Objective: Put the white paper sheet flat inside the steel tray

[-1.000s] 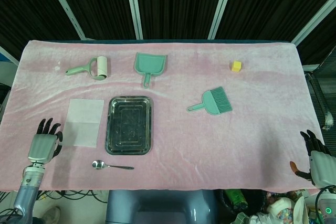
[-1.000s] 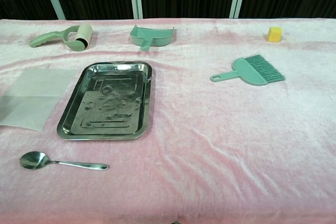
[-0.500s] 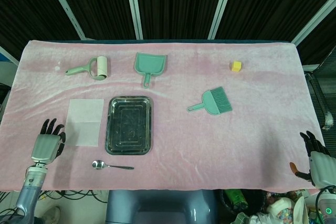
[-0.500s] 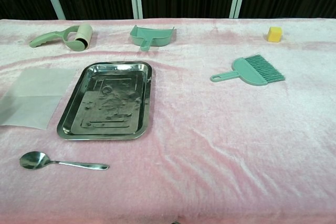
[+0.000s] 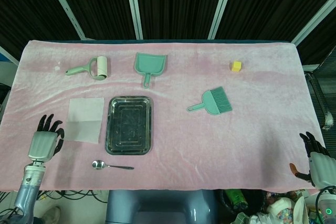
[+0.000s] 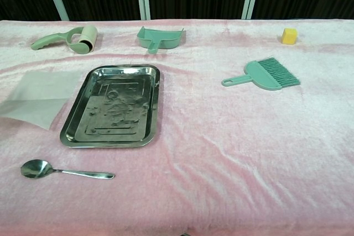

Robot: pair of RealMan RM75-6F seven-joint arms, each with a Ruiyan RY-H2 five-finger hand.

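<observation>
The white paper sheet [image 5: 85, 119] [image 6: 38, 95] lies on the pink cloth just left of the empty steel tray [image 5: 128, 126] [image 6: 110, 106]. Its near edge looks raised or pushed in at the left. My left hand [image 5: 46, 141] sits at the near left, thumb and index finger curled toward each other and the other fingers pointing away from me, right beside the sheet's near left corner. Whether it touches the paper I cannot tell. My right hand [image 5: 315, 160] hangs at the table's near right corner with fingers spread, holding nothing. Neither hand shows in the chest view.
A spoon [image 5: 111, 166] [image 6: 63, 171] lies in front of the tray. Behind it are a lint roller [image 5: 94, 68] and a green dustpan [image 5: 149, 65]. A green brush [image 5: 214, 102] and a yellow cube [image 5: 237, 66] lie to the right.
My left hand has crept forward and right toward the sheet's near left corner. The paper's near edge has drawn back from me and its outline has shrunk. My right hand has stayed put.
</observation>
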